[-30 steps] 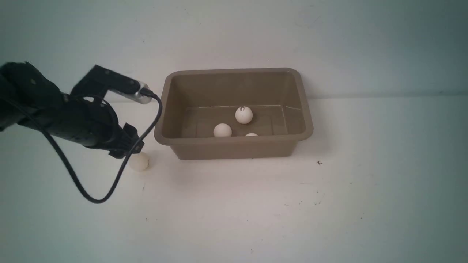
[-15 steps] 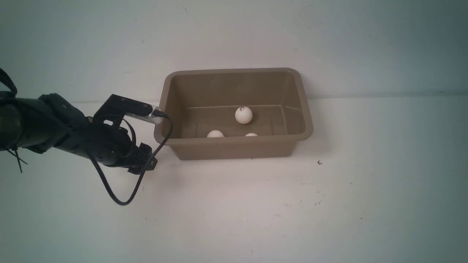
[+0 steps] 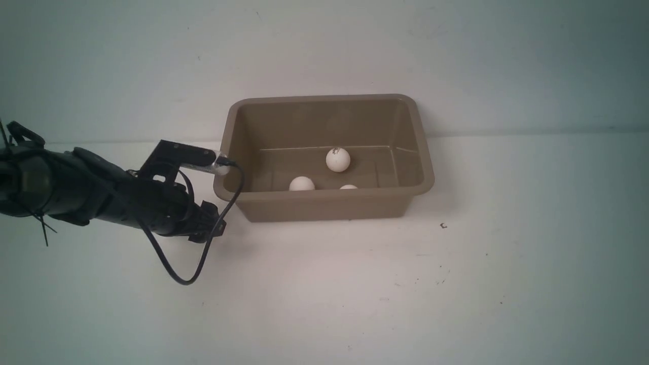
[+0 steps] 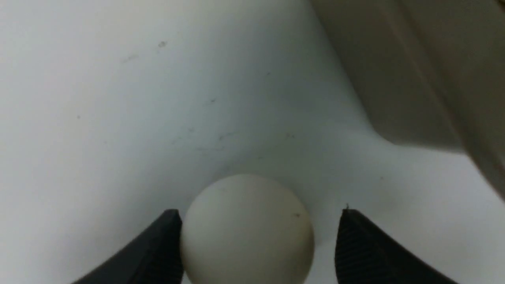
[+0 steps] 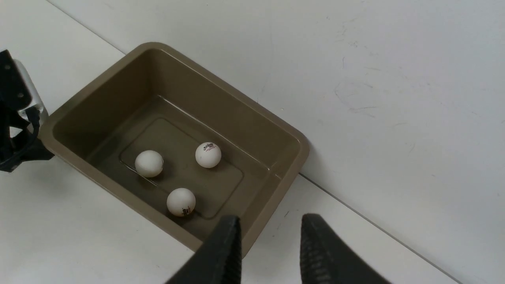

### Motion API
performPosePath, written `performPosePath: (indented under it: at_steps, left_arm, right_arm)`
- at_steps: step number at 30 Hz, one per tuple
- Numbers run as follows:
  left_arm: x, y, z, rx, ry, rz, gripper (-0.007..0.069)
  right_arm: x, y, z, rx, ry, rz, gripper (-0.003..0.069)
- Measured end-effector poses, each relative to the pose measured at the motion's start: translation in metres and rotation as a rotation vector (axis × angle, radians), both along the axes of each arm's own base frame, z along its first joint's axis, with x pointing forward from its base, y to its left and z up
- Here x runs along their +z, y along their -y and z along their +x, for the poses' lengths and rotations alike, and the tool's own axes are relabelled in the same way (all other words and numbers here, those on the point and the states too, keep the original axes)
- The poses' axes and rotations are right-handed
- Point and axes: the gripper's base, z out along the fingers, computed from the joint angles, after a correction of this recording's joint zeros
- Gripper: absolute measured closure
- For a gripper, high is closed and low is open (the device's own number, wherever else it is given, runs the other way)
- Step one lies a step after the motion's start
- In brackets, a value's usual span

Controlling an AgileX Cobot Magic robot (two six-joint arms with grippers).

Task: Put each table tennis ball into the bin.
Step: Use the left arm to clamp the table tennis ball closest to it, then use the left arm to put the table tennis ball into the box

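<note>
The taupe bin (image 3: 324, 210) stands at the table's middle back. Three white table tennis balls lie inside it: one with a logo (image 3: 338, 159), one at the near left (image 3: 301, 183), one mostly hidden by the front rim (image 3: 348, 187). My left gripper (image 3: 210, 226) is low on the table just left of the bin's front corner and hides the fourth ball there. In the left wrist view that ball (image 4: 247, 230) lies between the open fingers of the left gripper (image 4: 260, 213), one finger at its side, the other apart. My right gripper (image 5: 270, 228) is open and empty, high up and outside the front view.
The left arm's black cable (image 3: 187, 276) loops down onto the table in front of the arm. A white wall rises right behind the bin. A small dark mark (image 3: 443, 225) lies on the table right of the bin. The bin's outer wall (image 4: 394, 79) is close beside the left gripper.
My left arm has come down and forward to the table, so the gripper now straddles the loose ball and hides it in the front view. One ball in the bin rolled slightly left.
</note>
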Motion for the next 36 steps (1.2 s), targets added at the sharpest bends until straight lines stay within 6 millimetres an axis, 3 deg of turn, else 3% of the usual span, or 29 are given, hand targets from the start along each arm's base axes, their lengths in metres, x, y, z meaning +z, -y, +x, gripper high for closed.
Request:
performPosePath:
  at_steps: [1, 2, 6, 10, 17, 20, 22, 23, 26, 30, 36]
  left_arm:
    - [0.0, 0.0, 0.001, 0.012, 0.002, -0.005, 0.0251]
    - [0.0, 0.0, 0.001, 0.015, 0.005, -0.003, 0.0274]
    - [0.008, -0.003, 0.002, 0.037, 0.042, 0.013, 0.0272]
    - [0.033, -0.007, 0.001, 0.057, 0.1, 0.009, 0.0272]
    - [0.112, -0.033, -0.017, 0.199, 0.265, -0.024, 0.0272]
    - [0.139, -0.025, -0.026, 0.166, 0.339, -0.018, 0.0272]
    - [0.154, -0.007, -0.033, 0.102, 0.386, -0.015, 0.0272]
    - [0.155, -0.005, -0.034, 0.096, 0.389, -0.017, 0.0272]
    - [0.155, 0.032, -0.036, 0.005, 0.424, -0.006, 0.0272]
    - [0.13, 0.062, -0.028, -0.059, 0.414, 0.041, 0.0272]
    - [0.093, 0.074, -0.017, -0.088, 0.356, 0.092, 0.0272]
  right_arm:
    - [0.0, 0.0, 0.0, 0.0, 0.0, 0.0, 0.0453]
    - [0.0, 0.0, 0.0, 0.0, 0.0, 0.0, 0.0453]
    - [0.0, 0.0, 0.0, 0.001, 0.0, -0.001, 0.0453]
    - [0.0, 0.0, 0.0, 0.001, 0.001, -0.002, 0.0453]
    - [0.0, 0.0, 0.0, -0.001, 0.005, -0.008, 0.0453]
    - [0.0, 0.0, 0.0, 0.002, 0.01, -0.01, 0.0453]
    - [0.001, 0.0, 0.001, 0.007, 0.017, -0.014, 0.0453]
    - [0.001, 0.0, 0.001, 0.007, 0.017, -0.014, 0.0453]
    - [0.001, 0.0, 0.001, 0.011, 0.02, -0.018, 0.0453]
    - [0.0, 0.001, 0.0, 0.009, 0.007, -0.025, 0.0453]
    - [-0.001, 0.001, 0.0, 0.007, -0.005, -0.031, 0.0453]
